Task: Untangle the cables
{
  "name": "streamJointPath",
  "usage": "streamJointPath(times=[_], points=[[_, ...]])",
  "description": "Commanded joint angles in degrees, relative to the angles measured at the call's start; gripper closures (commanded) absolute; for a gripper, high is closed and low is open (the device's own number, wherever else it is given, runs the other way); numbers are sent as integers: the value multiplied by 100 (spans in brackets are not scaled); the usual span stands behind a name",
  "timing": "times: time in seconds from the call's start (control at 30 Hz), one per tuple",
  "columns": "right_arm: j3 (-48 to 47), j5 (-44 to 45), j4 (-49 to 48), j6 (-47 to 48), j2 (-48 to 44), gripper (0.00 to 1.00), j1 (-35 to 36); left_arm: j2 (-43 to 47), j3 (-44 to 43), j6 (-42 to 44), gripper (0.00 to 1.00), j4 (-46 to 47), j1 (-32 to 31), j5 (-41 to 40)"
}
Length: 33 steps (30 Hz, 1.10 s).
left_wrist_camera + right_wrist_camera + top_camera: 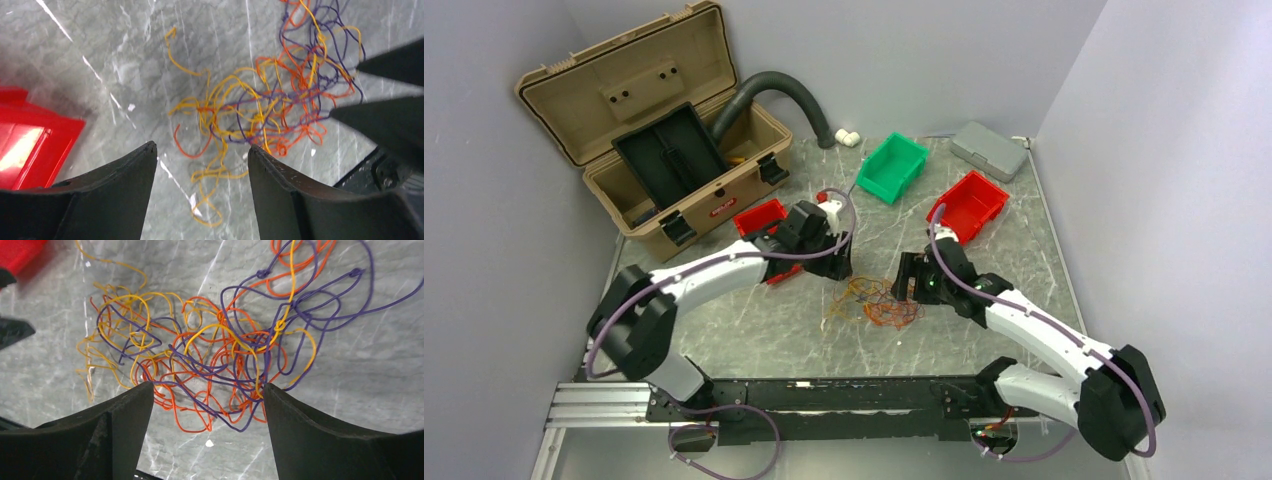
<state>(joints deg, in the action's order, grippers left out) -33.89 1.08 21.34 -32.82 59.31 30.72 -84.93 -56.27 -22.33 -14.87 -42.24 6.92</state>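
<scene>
cables (879, 303): being seen as a loose orange, yellow and purple tangle lying mid-desk (754, 330) | left gripper (201, 146): being held spread, nothing pinched, just left of the tangle | right gripper (207, 385): being held spread, empty, just right of it

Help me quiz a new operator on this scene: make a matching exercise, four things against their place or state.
Things:
1 toolbox
2 green bin
3 grey case
4 cables

Place or state:
A tangled, in the middle
B back right, shut
C back left, lid open
D back middle

Pairs: 1-C; 2-D; 3-B; 4-A
</scene>
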Motion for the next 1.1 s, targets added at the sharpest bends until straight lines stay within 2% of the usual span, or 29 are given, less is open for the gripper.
streamJointPath(times=[0.0, 0.23, 0.33, 0.37, 0.4, 0.43, 0.47, 0.53, 0.67, 0.77, 0.87, 1.07], points=[[136, 845, -275, -653, 251, 18, 457, -733, -615, -310, 29, 191, 106, 203], [385, 965, -838, -1062, 753, 19, 782, -1981, -1415, -742, 31, 382, 108, -14], [379, 1072, -811, -1046, 869, 26, 803, -2381, -1708, -764, 43, 428, 110, -140], [376, 1147, -755, -1047, 850, 34, 799, -2495, -1805, -719, 53, 399, 113, -260], [377, 1264, -668, -1074, 810, 47, 803, -2581, -1931, -670, 69, 317, 115, -383], [379, 1386, -549, -1113, 708, 72, 804, -2626, -1994, -626, 87, 258, 138, -418], [356, 1660, -282, -1304, 611, 99, 797, -2606, -2024, -577, 99, 222, 179, -385], [236, 2568, 507, -1817, 368, 100, 789, -2331, -1899, -459, 100, 256, 248, -419], [122, 3414, 1606, -2257, -274, 100, 656, -1307, -1613, -77, 100, 59, 387, -669], [162, 3447, 1855, -2588, -819, 100, 519, -478, -1605, 251, 100, -434, 504, -1076], [152, 3782, 2437, -3343, -1328, 100, 495, 395, -1611, 486, 100, -1012, 557, -1844], [-59, 4255, 3010, -3559, -1965, 100, 447, 1864, -1175, 469, 100, -1636, 765, -3038]])
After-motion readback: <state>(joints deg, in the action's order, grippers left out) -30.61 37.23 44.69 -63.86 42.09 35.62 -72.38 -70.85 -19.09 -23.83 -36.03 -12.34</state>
